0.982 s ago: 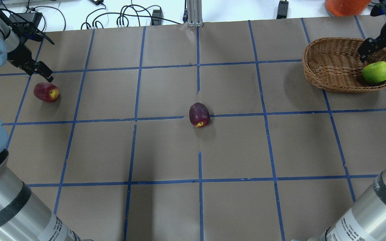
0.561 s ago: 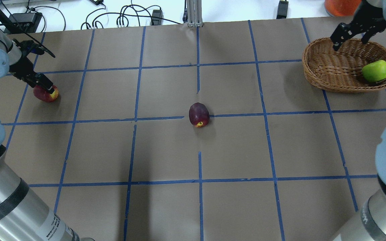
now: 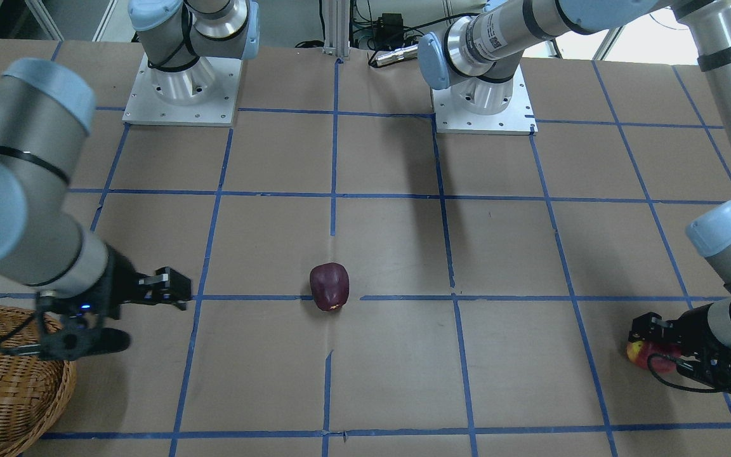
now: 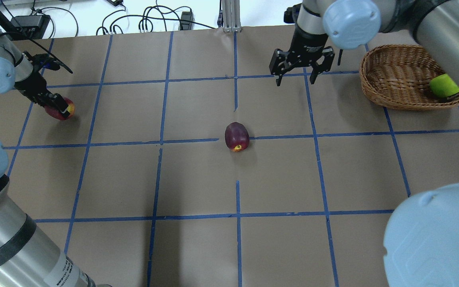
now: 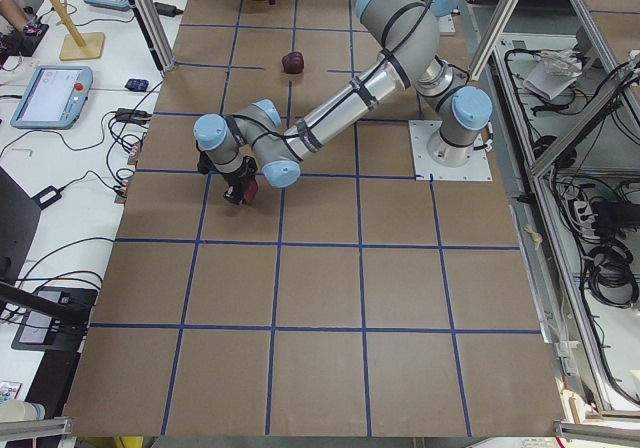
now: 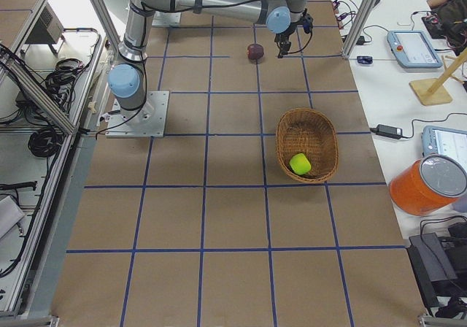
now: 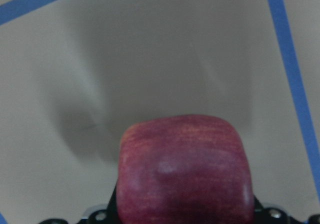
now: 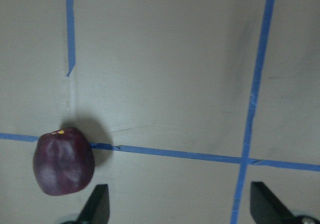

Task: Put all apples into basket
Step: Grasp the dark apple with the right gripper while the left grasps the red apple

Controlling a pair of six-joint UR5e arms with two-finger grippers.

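The red apple (image 4: 53,113) with a yellowish end sits at the far left, and my left gripper (image 4: 60,107) is shut on it. It fills the bottom of the left wrist view (image 7: 185,169) and shows in the front view (image 3: 637,353). The dark maroon apple (image 4: 237,136) lies alone at the table's middle (image 3: 329,286) and shows in the right wrist view (image 8: 63,161). My right gripper (image 4: 296,77) is open and empty, above the table beyond that apple and left of the wicker basket (image 4: 397,79). The yellow-green apple (image 4: 444,85) lies in the basket (image 6: 281,133).
Blue tape lines grid the brown table. A metal post (image 4: 229,16) and cables stand at the far edge. An orange container (image 6: 427,185) and tablets sit on the side bench. My right arm's elbow (image 4: 436,235) fills the near right corner.
My right gripper has left the basket and swung left over the table, still open. My left gripper has come down onto the red apple and shut on it, shifting it slightly.
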